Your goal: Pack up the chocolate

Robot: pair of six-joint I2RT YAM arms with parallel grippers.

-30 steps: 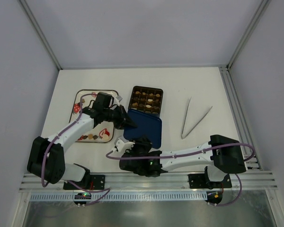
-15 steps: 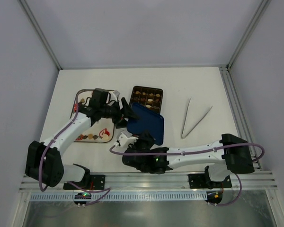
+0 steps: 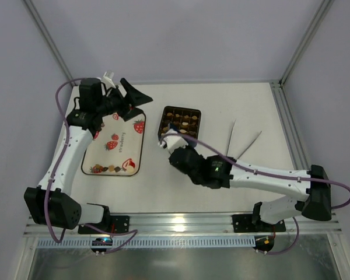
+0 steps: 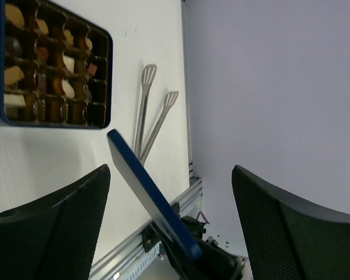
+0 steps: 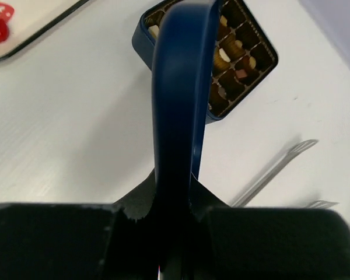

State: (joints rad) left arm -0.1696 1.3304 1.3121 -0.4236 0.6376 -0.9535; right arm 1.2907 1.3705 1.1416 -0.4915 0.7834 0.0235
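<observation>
— Starting at the far left. What about the left tool [image 3: 125, 90]?

— Up high over the back left of the counter [image 3: 245, 105]. Spread wide open, gripping nothing.

— And below it?

— A tray [image 3: 134, 153] with red strawberry pictures. Along its near edge, a little row of chocolate [image 3: 107, 170]: brown and tan bits, not packed yet.

— Easy to pick up?

— Probably not. Tiny, very light, round and smooth, so likely to roll or pop out of a pinch. Soft enough to dent too, by the look of it. Best to pinch one bit at a time, gently, across its middle, from straight above.

— Next, going right?

— The blue box [image 3: 182, 108], just right of the tray, open on top. More chocolate in many of its little brown holes. Hard to count the free holes from here.

— And the right tool [image 3: 176, 143]?

— Clenched on the blue lid [image 5: 181, 105], holding it tipped up on edge, close by the box but not on it. Busy, so no help with the bits for now.

— Anything farther right?

— Metal tongs [image 3: 242, 146], flat on the counter, well apart from both tools. Thin tips, maybe handy for such small bits.
</observation>
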